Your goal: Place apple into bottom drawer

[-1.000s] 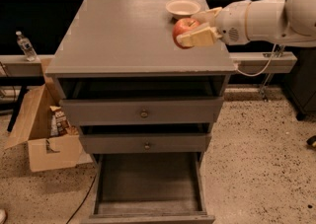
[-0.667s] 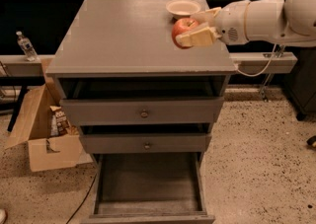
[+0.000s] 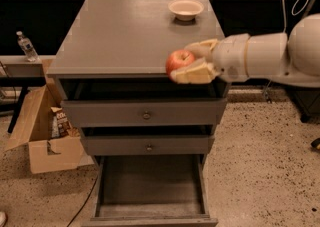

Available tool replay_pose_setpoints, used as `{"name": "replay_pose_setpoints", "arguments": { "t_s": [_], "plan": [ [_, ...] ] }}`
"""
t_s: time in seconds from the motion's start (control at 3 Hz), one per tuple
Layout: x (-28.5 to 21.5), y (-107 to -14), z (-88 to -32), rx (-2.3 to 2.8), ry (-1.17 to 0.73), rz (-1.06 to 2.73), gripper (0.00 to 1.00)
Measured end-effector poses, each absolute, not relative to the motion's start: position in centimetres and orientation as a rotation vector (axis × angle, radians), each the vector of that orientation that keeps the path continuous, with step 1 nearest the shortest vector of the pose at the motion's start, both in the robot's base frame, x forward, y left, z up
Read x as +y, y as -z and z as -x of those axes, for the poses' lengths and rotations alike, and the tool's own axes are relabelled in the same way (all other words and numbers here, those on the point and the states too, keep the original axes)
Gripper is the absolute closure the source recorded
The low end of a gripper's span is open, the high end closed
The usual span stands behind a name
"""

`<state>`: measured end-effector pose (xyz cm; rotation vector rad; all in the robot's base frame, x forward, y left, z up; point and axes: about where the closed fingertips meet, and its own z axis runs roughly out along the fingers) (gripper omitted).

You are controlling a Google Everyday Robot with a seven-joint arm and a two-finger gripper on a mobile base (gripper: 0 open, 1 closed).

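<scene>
The apple (image 3: 180, 61) is sitting clamped between the two pale fingers of the gripper (image 3: 183, 64), which is hanging at the front right edge of the cabinet top (image 3: 120, 36), a little above it. The grasp looks secure to me, so the pick is done. The bottom drawer (image 3: 150, 183) is standing pulled out well below, slightly to the left. What is remaining, I judge, is carrying the apple forward and down, then releasing it inside. The cream bowl (image 3: 186, 8) is sitting at the back.
</scene>
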<state>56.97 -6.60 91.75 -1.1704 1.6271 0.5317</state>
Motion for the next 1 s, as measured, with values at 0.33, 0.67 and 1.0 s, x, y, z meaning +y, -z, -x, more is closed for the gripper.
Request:
{"name": "replay_pose_setpoints", "arguments": {
  "t_s": [0.33,0.67,1.0],
  "plan": [
    [-4.7,-84.1,-52.3,1.727,-0.527,1.202,1.00],
    [-4.5,-83.6,-52.2,1.728,-0.532,1.201,1.00],
    [-3.1,-79.5,-51.8,1.733,-0.569,1.188,1.00]
  ]
}}
